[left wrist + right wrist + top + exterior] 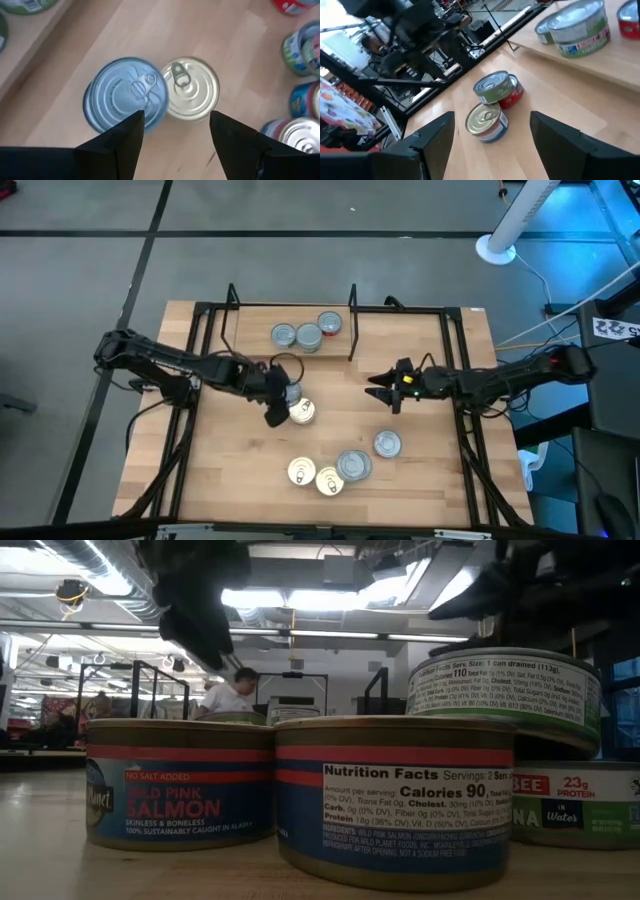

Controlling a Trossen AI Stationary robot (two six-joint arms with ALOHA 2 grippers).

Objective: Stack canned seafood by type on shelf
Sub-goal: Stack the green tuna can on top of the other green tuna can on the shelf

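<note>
Silver-lidded can (126, 95) and gold-lidded can (190, 88) sit touching, just beyond the open left gripper (176, 131).

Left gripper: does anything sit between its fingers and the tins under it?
Nothing visible does. The left gripper hangs open above a silver-lidded round tin stacked on another tin, next to a gold-lidded round tin on the wooden tabletop. The gap between gripper and lids looks clear.

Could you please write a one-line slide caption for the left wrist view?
Open left gripper poised above a silver-lidded round tin stacked on another tin, next to a gold-lidded round tin on the light wooden tabletop.
</note>
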